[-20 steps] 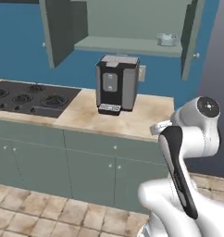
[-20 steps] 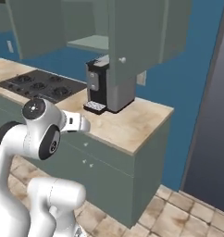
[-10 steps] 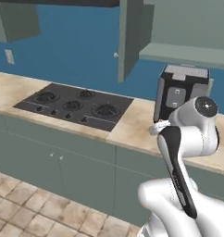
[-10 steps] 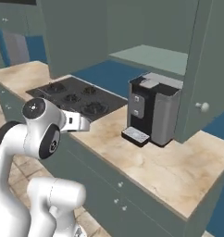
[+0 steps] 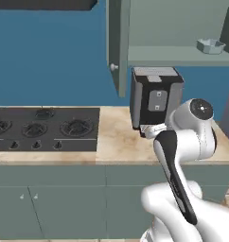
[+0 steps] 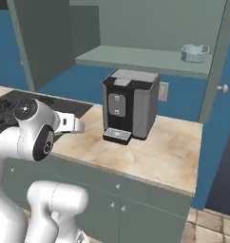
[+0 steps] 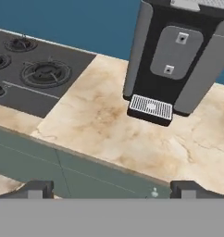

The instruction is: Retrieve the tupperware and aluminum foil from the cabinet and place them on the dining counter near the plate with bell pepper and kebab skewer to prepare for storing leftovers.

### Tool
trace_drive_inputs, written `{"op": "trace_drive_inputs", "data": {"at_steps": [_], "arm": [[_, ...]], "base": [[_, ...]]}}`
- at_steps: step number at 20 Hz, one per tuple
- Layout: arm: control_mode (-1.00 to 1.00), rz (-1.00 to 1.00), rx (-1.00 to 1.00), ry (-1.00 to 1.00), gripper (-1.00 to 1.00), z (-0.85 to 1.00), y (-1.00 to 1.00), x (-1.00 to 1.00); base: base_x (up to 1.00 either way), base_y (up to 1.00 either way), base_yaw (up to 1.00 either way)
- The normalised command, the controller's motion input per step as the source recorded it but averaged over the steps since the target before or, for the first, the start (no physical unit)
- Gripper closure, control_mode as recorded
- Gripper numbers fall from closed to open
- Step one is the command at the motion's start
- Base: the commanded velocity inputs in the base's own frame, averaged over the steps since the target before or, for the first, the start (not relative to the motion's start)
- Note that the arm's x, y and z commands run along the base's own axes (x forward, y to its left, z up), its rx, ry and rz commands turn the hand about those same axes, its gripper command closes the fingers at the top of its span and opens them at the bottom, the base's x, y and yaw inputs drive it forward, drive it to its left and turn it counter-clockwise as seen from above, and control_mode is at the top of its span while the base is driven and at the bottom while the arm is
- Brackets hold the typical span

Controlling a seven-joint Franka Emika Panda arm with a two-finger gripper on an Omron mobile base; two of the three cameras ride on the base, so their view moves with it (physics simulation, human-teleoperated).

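While parked low before the worktop, holds the gripper at its front edge, facing the coffee machine, jaws spread wide with nothing between them. Leaves the tupperware well apart from that hand and much higher: on the right part of the shelf inside the open cabinet, above and to the right of the coffee machine, standing upright and alone, touching neither wall as far as can be told. Looks small, thin-walled and translucent, so probably very light; whether empty cannot be told from these angles. Judged stiff along the flared rim but likely to give a little at the middle of a long wall if squeezed hard. Judged smooth and somewhat slippery too. Best taken across the narrower width, with one finger on each of two opposite walls just beneath the rim, so that the flare acts as a stop against sliding down. Calls for a soft close, enough to hold and no more. Being so light, could skid back along the shelf if touched by one finger before the other, so worth centring over the tub first. Needs a long reach upward past the top of the coffee machine, between the two open doors.
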Motion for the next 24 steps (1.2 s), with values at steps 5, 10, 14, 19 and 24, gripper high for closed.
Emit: {"op": "trace_drive_inputs", "data": {"at_steps": [5, 10, 14, 19, 24], "arm": [[1.0, 0.0, 0.0, 0.0, -1.0, 0.0, 0.0, 0.0], [1.0, 0.0, 0.0, 0.0, -1.0, 0.0, 0.0, 0.0], [1.0, 0.0, 0.0, 0.0, -1.0, 0.0, 0.0, 0.0], [1.0, 0.0, 0.0, 0.0, -1.0, 0.0, 0.0, 0.0], [1.0, 0.0, 0.0, 0.0, -1.0, 0.0, 0.0, 0.0]], "base": [[0.05, 0.16, -0.82], [0.37, -0.14, -0.47], [0.53, -0.23, -0.08], [0.63, -0.38, 0.0], [0.61, -0.43, 0.02]]}}
